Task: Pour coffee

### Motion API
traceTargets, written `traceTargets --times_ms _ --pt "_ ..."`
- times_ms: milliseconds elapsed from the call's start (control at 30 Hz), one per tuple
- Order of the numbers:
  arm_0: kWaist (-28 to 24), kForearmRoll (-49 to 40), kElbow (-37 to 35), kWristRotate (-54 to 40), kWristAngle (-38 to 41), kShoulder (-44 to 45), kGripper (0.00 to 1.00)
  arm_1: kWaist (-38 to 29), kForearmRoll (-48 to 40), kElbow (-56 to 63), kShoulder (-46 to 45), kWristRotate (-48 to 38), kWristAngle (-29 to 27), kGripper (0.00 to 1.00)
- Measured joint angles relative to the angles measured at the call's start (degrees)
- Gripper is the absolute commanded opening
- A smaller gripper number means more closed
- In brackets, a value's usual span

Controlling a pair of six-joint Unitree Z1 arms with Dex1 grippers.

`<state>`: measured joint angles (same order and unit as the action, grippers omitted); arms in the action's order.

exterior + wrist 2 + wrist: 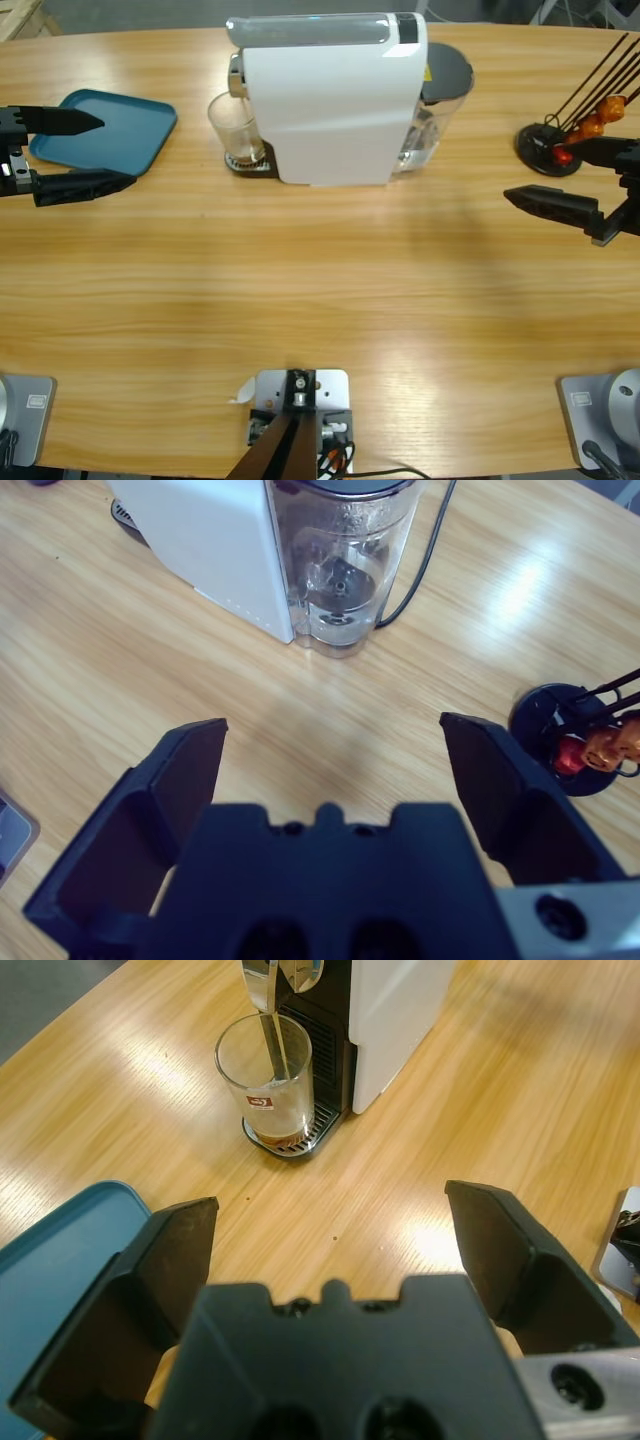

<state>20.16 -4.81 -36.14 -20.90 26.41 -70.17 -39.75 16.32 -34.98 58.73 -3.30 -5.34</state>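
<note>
The coffee [283, 1138] was only a thin reddish-brown layer, barely visible in the overhead view, at the bottom of an upright clear glass [266, 1078] on the white coffee machine's [330, 100] drip tray. A thin stream fell straight down into it from the spout. The left claw [330, 1250] beside the blue tray [100, 130] and the right claw [330, 770] near the capsule stand [570, 735] both gaped wide and empty above the worktop [320, 290].

My left gripper [330, 1250] hangs wide open over the table [480, 1110]; ahead, coffee [283, 1138], apparently shallow, sits in the glass [266, 1080] under the machine's spout [262, 982].
</note>
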Motion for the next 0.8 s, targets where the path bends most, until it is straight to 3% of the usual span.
traceTargets --times_ms 800 --pt "0.00 0.00 0.28 0.00 -0.60 0.21 1.000 0.00 -2.09 1.67 0.00 -0.45 0.00 1.000"
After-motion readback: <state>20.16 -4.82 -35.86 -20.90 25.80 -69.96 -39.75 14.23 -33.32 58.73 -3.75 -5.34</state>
